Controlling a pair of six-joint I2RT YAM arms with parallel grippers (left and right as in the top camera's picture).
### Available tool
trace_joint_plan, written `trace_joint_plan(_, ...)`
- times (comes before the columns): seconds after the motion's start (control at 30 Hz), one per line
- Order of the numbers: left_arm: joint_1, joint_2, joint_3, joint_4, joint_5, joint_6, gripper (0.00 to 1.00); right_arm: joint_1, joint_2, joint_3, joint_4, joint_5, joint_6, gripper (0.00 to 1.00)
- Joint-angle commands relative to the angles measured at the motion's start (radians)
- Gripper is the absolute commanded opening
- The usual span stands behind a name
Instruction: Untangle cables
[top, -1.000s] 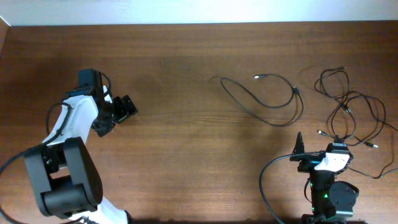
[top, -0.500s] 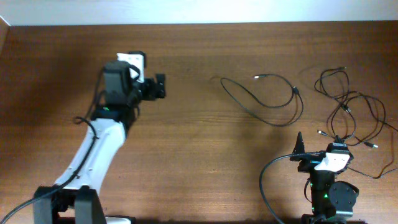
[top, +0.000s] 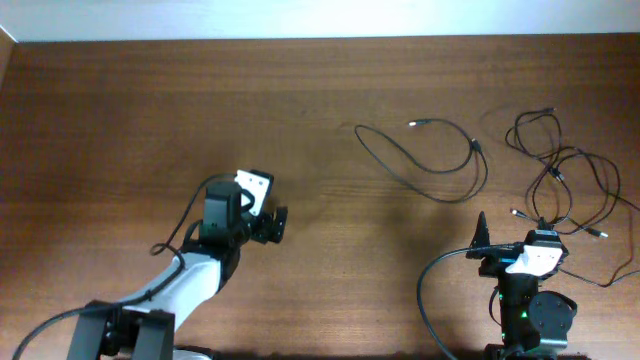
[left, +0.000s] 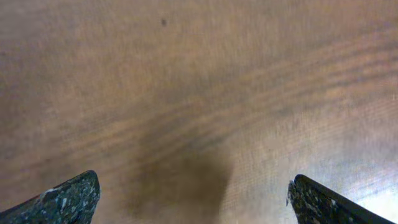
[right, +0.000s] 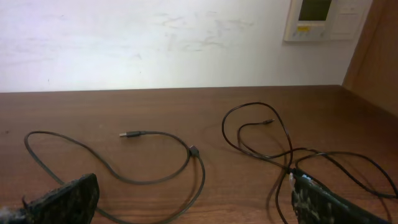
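The left arm (top: 185, 282) is white shells over black joints — one smooth white link rising from a bulky black housing (top: 118, 335) at the desk's front edge. A thin black cable (top: 186, 215) loops beside its wrist, where a small white block (top: 256, 186) sits by the black left gripper (top: 276, 226). The right arm (top: 535, 315), near the desk's front right corner, is mostly black, with a white cap (top: 537, 258), a green light (top: 520, 318) and a thick black cable (top: 420, 290) curving off it. The fingertips (left: 68, 198) in both wrist views are dark and rough — flecked with pale specks.
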Motion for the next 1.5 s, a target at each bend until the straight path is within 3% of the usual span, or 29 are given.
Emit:
trace_joint_plan(0.0,0.0,-0.069,-0.063,0.004,-0.004,0.032,0.99,0.009,-0.008,-0.005,-0.006,0.02,0.01,0.99)
trace_joint_plan(0.1,0.0,-0.126,-0.143,0.007,-0.003,0.032,0.99,0.009,-0.008,-0.005,-0.006,0.02,0.01,0.99)
trace_joint_plan(0.23,0.0,-0.2,-0.258,0.12,0.032,0.031,0.99,0.009,-0.008,-0.005,-0.006,0.02,0.01,0.98)
trace_joint_plan(0.53,0.0,-0.394,-0.389,0.122,0.035,0.031,0.99,0.009,-0.008,-0.005,-0.006,0.02,0.01,0.98)
trace_joint_plan(1.03,0.0,-0.829,-0.429,-0.278,-0.014,0.032,0.99,0.009,-0.008,-0.005,-0.006,0.02,0.01,0.98)
trace_joint_plan(1.3,0.002,-1.098,-0.429,-0.291,-0.135,0.032,0.99,0.009,-0.008,-0.005,-0.006,0.02,0.01,0.98)
trace_joint_plan(1.47,0.102,-1.328,-0.429,-0.293,-0.145,0.032,0.99,0.009,-0.008,-0.005,-0.006,0.02,0.01,0.98)
